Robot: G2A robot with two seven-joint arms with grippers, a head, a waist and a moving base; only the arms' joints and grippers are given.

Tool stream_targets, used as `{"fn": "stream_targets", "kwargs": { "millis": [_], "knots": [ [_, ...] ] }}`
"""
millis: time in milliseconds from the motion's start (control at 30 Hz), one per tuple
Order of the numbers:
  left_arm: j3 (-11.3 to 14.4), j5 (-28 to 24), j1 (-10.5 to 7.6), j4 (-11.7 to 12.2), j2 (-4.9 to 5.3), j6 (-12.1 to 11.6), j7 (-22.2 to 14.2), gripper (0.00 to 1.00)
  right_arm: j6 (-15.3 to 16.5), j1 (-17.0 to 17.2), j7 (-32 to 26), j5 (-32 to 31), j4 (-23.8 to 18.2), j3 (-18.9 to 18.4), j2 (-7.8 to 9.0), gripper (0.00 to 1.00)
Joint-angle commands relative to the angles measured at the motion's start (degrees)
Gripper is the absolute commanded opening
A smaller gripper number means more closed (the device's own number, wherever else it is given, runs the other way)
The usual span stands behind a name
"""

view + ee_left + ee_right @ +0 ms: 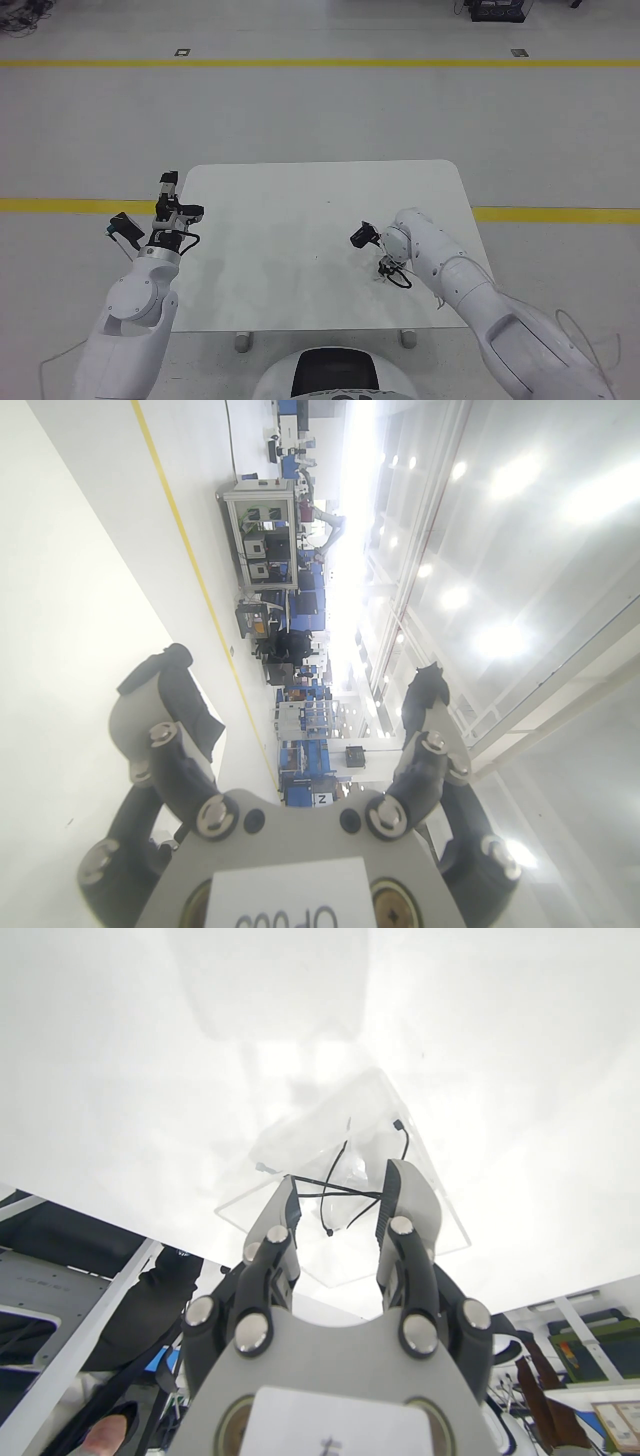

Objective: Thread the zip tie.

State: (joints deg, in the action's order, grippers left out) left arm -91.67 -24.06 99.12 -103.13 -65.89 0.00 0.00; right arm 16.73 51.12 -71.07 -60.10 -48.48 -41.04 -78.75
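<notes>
Hovering our right gripper (341,1175) with fingers spread just above the black zip ties (340,1188), we are seemingly lining up to pick one, since they are lying between the fingers on a clear tray (340,1258) near the right edge of the white table (300,200). We are counting one tray and at least two ties, perhaps three, as the strands are crossing. Our left gripper (300,665) is hanging by the left edge, spread wide and empty, probably to take the tie's other end.
</notes>
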Motion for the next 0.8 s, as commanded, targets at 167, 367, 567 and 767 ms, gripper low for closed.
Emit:
{"fn": "stream_targets", "kwargs": {
  "millis": [167, 367, 567, 767],
  "knots": [
    [0.0, 0.0, 0.00, 0.0, 0.00, 0.0, 0.0, 1.00, -0.5, -0.7, 0.4, -0.2, 1.9, 1.5, -0.87, 0.38],
    [0.0, 0.0, 0.00, 0.0, 0.00, 0.0, 0.0, 1.00, -1.3, -1.3, 1.5, -0.3, 3.3, 2.0, -1.41, 0.28],
    [0.0, 0.0, 0.00, 0.0, 0.00, 0.0, 0.0, 1.00, -1.6, -1.7, 1.9, -0.2, 4.1, 2.0, -1.63, 0.19],
    [0.0, 0.0, 0.00, 0.0, 0.00, 0.0, 0.0, 1.00, -1.7, -1.9, 2.2, -0.3, 4.4, 2.0, -1.73, 0.17]
  ]
}}
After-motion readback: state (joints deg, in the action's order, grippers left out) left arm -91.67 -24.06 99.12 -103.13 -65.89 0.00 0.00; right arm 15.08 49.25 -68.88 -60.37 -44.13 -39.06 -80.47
